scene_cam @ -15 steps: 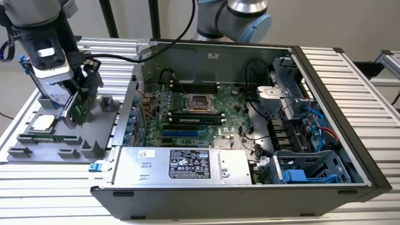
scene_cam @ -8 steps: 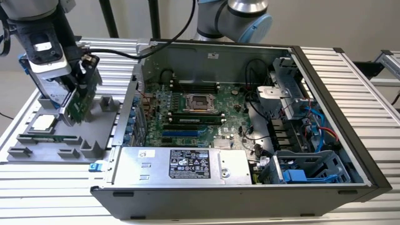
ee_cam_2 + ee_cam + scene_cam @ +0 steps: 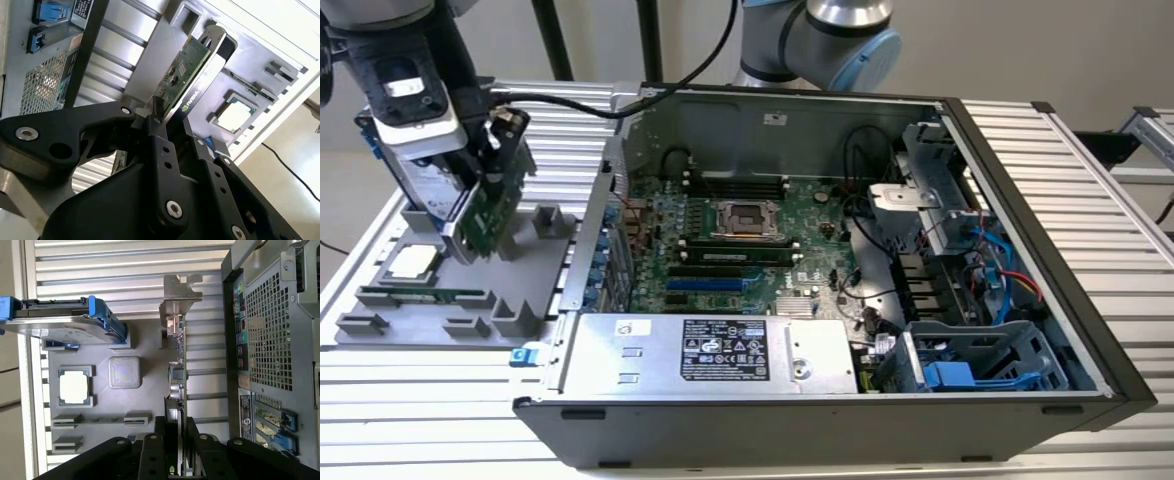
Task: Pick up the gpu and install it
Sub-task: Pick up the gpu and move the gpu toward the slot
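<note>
The gpu (image 3: 487, 215) is a flat green card standing on edge over the grey parts tray (image 3: 400, 330) at the exterior view's left. My gripper (image 3: 491, 180) is shut on its upper edge. In the second wrist view the black fingers (image 3: 159, 131) clamp the gpu (image 3: 182, 75) from both faces, its green board side and silver NVIDIA edge showing. In the first wrist view the gpu (image 3: 178, 360) is seen edge-on with its silver bracket (image 3: 176, 295) at the far end, and the gripper (image 3: 178, 432) is closed on it. I cannot tell whether the card is clear of the tray's slot.
The open computer case (image 3: 1014, 200) lies at the exterior view's right of the tray, with its motherboard (image 3: 747, 240) exposed and power supply (image 3: 707, 350) at the front. On the tray are a hard drive with blue rails (image 3: 60, 322), a processor chip (image 3: 74, 387) and a memory stick (image 3: 420, 295).
</note>
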Controlling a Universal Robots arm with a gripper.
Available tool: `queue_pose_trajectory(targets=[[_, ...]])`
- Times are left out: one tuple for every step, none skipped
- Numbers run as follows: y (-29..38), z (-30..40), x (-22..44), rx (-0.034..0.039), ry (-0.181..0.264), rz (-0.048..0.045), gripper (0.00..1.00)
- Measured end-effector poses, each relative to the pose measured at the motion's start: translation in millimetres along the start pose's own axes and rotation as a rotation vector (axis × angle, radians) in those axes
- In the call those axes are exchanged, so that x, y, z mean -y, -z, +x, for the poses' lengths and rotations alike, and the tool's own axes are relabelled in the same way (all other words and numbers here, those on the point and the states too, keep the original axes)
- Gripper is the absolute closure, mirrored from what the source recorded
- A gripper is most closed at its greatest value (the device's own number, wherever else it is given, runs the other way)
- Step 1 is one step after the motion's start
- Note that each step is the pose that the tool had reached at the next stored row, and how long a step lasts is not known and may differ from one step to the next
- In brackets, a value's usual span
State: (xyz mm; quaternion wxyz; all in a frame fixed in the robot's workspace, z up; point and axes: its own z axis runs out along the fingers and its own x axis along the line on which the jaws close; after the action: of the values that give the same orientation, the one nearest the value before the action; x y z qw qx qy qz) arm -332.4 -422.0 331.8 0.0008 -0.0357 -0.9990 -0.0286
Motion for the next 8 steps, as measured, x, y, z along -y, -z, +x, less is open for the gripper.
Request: queue_pose_trajectory(targets=[[1.2,0.0,-0.1,-0.0001,0.000,0.0000,1.00],[2.6,0.0,-0.1,-0.0001,0.000,0.0001,1.00],[3.7,0.0,-0.2,0.0000,0.000,0.0000,1.00],[4.9,0.0,-0.3,0.0000,0.000,0.0000,1.00],[6.1,0.0,-0.3,0.0000,0.000,0.0000,1.00],[7.6,0.0,-0.4,-0.0001,0.000,0.0000,1.00],[9.0,0.0,-0.5,-0.0001,0.000,0.0001,1.00],[10.4,0.0,-0.6,-0.0001,0.000,0.0001,1.00]])
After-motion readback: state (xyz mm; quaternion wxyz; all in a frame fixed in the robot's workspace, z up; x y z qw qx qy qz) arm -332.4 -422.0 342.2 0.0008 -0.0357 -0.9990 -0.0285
